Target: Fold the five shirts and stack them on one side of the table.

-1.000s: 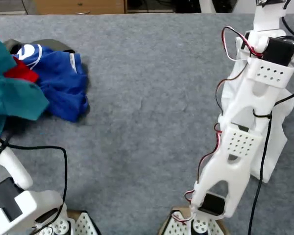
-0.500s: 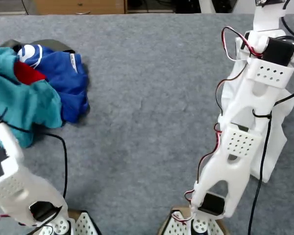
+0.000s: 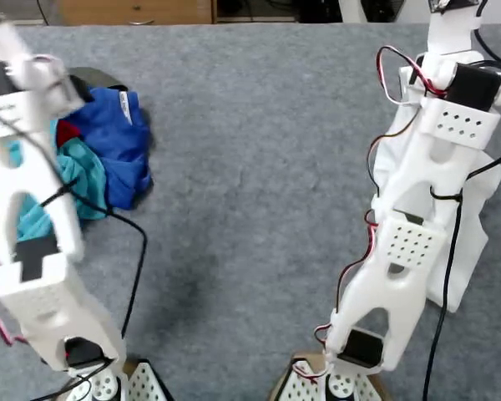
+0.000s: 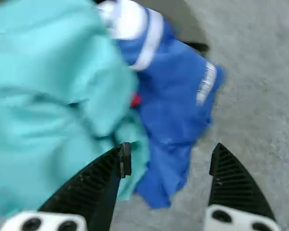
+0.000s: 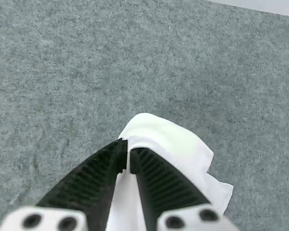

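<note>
A heap of shirts lies at the table's left side: a blue shirt (image 3: 113,142) with white trim, a teal shirt (image 3: 77,185) against it, and a bit of red cloth (image 3: 65,132) between them. My left gripper (image 4: 169,156) hovers open just above the heap, over the edge where the teal shirt (image 4: 48,96) meets the blue shirt (image 4: 176,96); nothing is between its fingers. My right gripper (image 5: 126,156) is shut on a raised fold of the white shirt (image 5: 171,142). That white shirt (image 3: 472,238) lies at the right side, partly under the right arm.
Grey felt covers the table (image 3: 259,167), with a wide bare stretch in the middle between the heap and the right arm (image 3: 409,242). A dark garment (image 3: 92,77) peeks out behind the blue shirt. Both arm bases stand at the near edge.
My left arm came down and across from the left edge to above the heap. The teal shirt, held up earlier, has dropped onto the pile. The right arm kept still.
</note>
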Available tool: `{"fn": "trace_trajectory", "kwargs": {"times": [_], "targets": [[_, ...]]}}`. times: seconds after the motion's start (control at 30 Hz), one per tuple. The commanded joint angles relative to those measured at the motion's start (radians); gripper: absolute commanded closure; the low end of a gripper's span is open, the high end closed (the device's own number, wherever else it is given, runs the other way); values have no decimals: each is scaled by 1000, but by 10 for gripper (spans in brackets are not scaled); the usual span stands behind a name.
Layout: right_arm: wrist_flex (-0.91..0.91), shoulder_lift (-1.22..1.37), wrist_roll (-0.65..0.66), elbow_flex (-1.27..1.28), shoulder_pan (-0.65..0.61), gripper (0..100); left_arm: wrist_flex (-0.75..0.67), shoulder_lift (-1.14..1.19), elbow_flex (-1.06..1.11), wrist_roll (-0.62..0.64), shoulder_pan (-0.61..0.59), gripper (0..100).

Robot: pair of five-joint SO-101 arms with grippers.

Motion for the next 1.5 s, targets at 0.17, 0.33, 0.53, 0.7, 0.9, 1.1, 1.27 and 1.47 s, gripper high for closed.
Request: {"fn": "trace_trajectory", "kwargs": {"times": [0.17, 0.33, 0.53, 0.7, 0.9, 1.1, 1.27, 1.47], "targets": [[20, -77, 9, -2, 62, 996, -276, 306, 29, 77, 52, 727], [20, -77, 12, -2, 96, 996, -353, 553, -72, 77, -8, 828], [20, -76, 12, -2, 107, 996, -169, 661, -348, 75, -78, 973], [20, -76, 12, -2, 102, 996, 28, 657, -732, 77, -196, 981], [20, -74, 12, -1, 99, 996, 51, 648, -976, 77, -358, 981], [20, -77, 12, -2, 70, 996, 51, 559, -971, 77, -482, 981], [20, -77, 12, -7, 27, 996, 26, 588, -936, 80, -528, 970], [20, -81, 12, -13, -41, 996, 110, 677, -895, 80, -528, 805]]}}
